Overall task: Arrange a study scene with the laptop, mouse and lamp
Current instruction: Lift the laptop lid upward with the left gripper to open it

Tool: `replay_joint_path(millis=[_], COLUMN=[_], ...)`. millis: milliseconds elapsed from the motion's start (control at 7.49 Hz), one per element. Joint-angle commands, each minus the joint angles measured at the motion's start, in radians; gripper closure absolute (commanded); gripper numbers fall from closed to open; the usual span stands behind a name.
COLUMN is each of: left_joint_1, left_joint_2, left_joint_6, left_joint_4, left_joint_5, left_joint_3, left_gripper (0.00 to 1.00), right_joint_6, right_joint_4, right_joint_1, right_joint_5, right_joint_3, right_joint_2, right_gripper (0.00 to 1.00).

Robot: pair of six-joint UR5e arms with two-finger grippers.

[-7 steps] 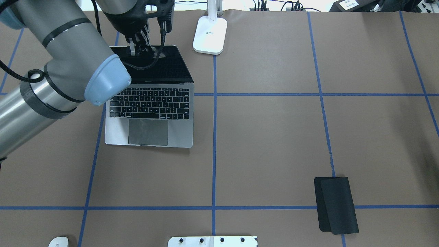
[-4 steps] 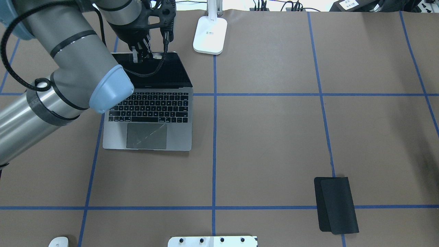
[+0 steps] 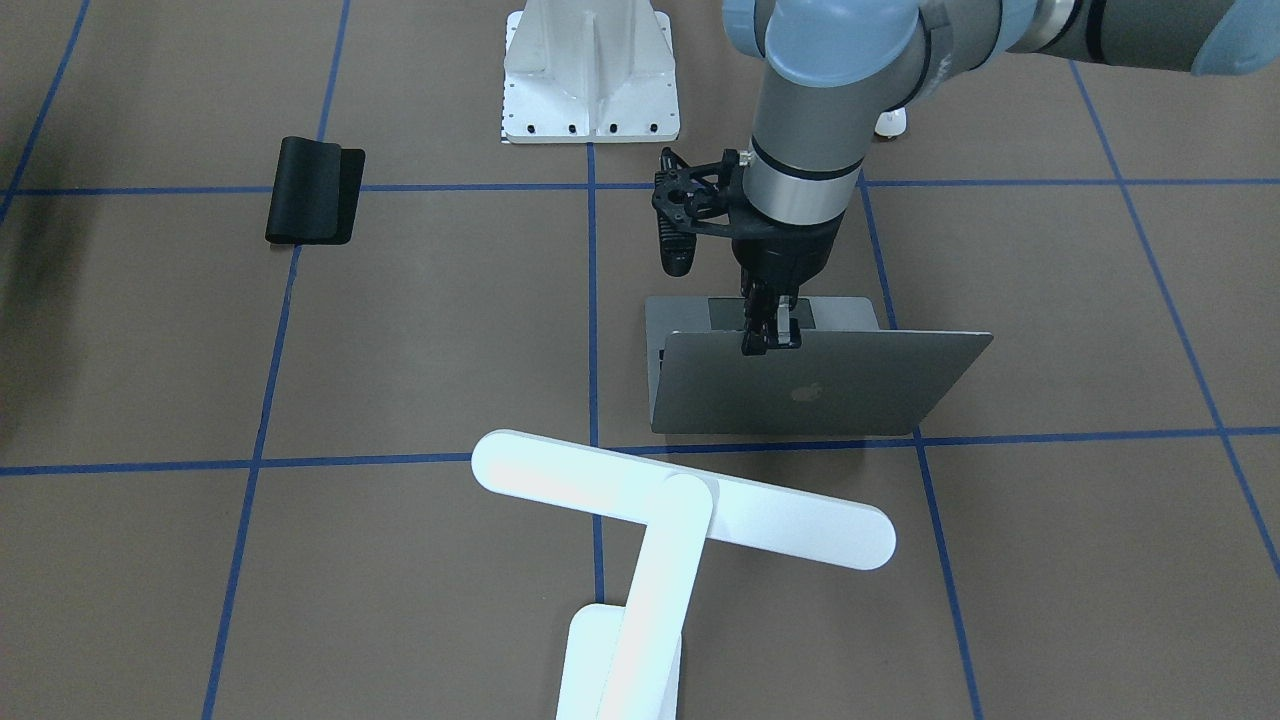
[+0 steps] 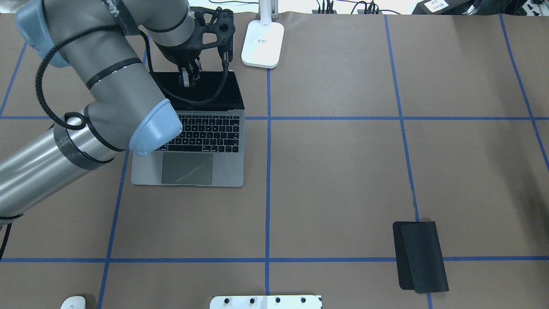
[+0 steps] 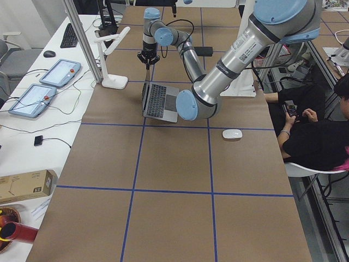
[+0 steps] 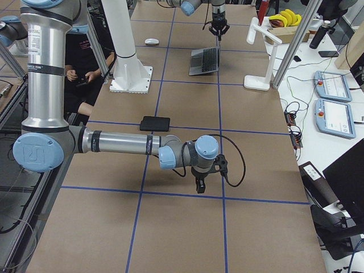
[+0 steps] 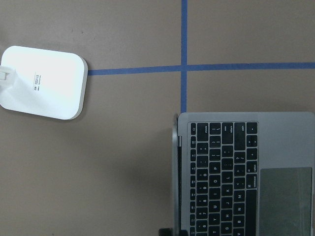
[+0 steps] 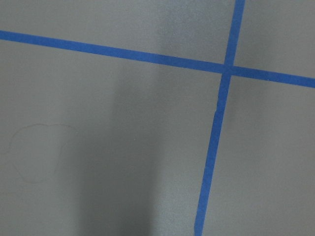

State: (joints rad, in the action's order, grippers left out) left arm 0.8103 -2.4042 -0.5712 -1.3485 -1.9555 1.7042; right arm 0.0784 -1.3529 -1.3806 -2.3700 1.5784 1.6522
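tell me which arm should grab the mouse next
Left. The mouse sits on its side of the table, though the left end effector grips the laptop lid. The right end effector hangs far off, beyond the mouse pad.

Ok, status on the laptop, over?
Left gripper shut on laptop lid's top edge, lid up. Right gripper low over table, state unclear. Lamp stands close by lid; mouse far off.

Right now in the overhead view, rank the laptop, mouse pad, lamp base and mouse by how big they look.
1. laptop, partly covered by the left arm.
2. mouse pad.
3. lamp base, farther from the camera, so unsure against the pad.
4. mouse, cut off by the frame edge.
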Motion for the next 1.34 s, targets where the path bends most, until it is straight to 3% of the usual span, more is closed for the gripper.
replay_joint_path(millis=[0,401,668,801,935,1068,1202], left_joint_1=[-0.010,-0.008,-0.005,0.000,0.009,0.026,0.061], left_joint_2=[0.004,0.005,0.007,0.007,0.010,0.028,0.060], left_joint_6=[0.007,0.010,0.011,0.025,0.080,0.117,0.222], left_joint_4=[-0.020,-0.018,-0.017,-0.011,0.040,0.177,0.310], left_joint_5=[0.001,0.000,0.001,-0.002,-0.002,-0.005,-0.013], left_joint_3=[0.003,0.002,0.006,0.030,0.093,0.214,0.351], left_gripper=[1.00,0.66,0.67,0.53,0.42,0.29,0.07], right_joint_6=[0.006,0.000,0.000,0.000,0.007,0.008,0.014], right_joint_4=[0.000,0.000,0.000,0.001,0.000,0.003,0.002], right_joint_1=[0.000,0.000,0.000,0.000,0.002,0.002,0.000], right_joint_5=[0.000,0.000,0.000,0.000,0.000,0.000,-0.006], right_joint_3=[0.003,0.005,0.005,0.002,0.002,0.011,0.023], right_joint_2=[0.000,0.000,0.000,-0.002,-0.003,-0.023,-0.032], right_gripper=[0.00,0.00,0.00,0.00,0.00,0.00,0.00])
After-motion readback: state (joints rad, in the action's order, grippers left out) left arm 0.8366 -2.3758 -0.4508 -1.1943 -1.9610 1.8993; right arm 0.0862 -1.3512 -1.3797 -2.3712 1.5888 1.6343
